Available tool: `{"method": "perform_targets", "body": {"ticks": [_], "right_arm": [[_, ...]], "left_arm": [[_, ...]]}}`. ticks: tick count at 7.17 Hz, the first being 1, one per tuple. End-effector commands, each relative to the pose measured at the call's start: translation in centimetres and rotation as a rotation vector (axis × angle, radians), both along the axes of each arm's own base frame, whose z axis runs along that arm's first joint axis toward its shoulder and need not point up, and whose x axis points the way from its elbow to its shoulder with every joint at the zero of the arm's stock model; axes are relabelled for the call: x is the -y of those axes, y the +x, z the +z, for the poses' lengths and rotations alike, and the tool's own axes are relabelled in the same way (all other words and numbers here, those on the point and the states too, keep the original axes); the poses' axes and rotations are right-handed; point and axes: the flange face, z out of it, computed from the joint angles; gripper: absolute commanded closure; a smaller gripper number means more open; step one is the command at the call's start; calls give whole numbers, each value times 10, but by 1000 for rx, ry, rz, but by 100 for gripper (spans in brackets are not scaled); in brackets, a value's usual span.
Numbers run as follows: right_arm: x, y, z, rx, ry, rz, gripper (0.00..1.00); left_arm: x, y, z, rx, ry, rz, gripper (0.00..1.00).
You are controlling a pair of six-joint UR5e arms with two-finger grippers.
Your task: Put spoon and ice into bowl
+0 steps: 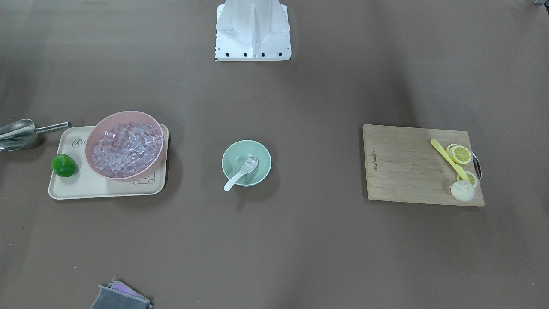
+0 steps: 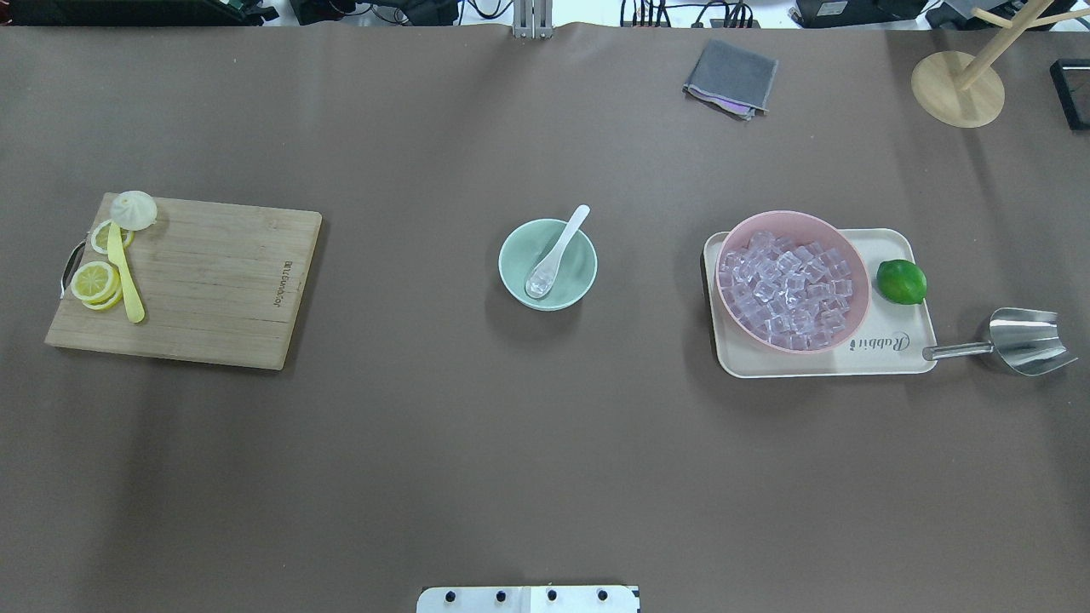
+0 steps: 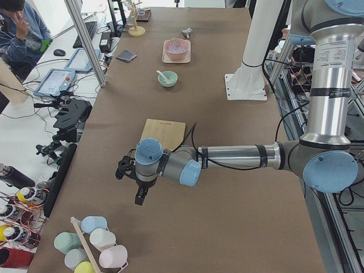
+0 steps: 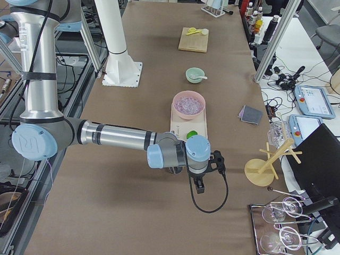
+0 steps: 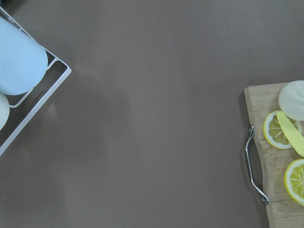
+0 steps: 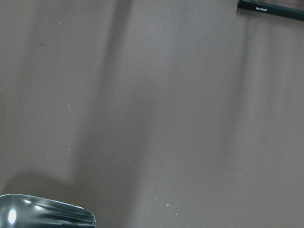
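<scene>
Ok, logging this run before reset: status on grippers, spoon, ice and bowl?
Left gripper, right gripper parked wide, open or shut unclear. Spoon rests in bowl, ice in its scoop. Pink bowl sits apart on tray.

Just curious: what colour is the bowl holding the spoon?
The bowl is mint green, clearest in the overhead view.

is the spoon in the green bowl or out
In. The spoon lies with its scoop inside the bowl, ice in the scoop, handle leaning out over the rim.
</scene>
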Motion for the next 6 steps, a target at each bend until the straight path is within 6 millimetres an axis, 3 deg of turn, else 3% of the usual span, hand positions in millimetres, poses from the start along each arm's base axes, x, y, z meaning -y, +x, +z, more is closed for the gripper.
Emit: {"method": "perform_targets", "body": {"ticks": [1, 3, 4, 6], "right_arm": [[-5, 0, 8, 0, -3, -14, 0], [-16, 0, 15, -2, -4, -24, 0], [-16, 0, 16, -4, -1, -27, 0], [-15, 0, 15, -4, -2, -24, 0]], "left_arm": [[4, -5, -4, 81, 18, -23, 2], [4, 2, 14, 2, -30, -2, 2], [3, 7, 12, -64, -49, 18, 2], [7, 8, -16, -80, -22, 25, 2]]}}
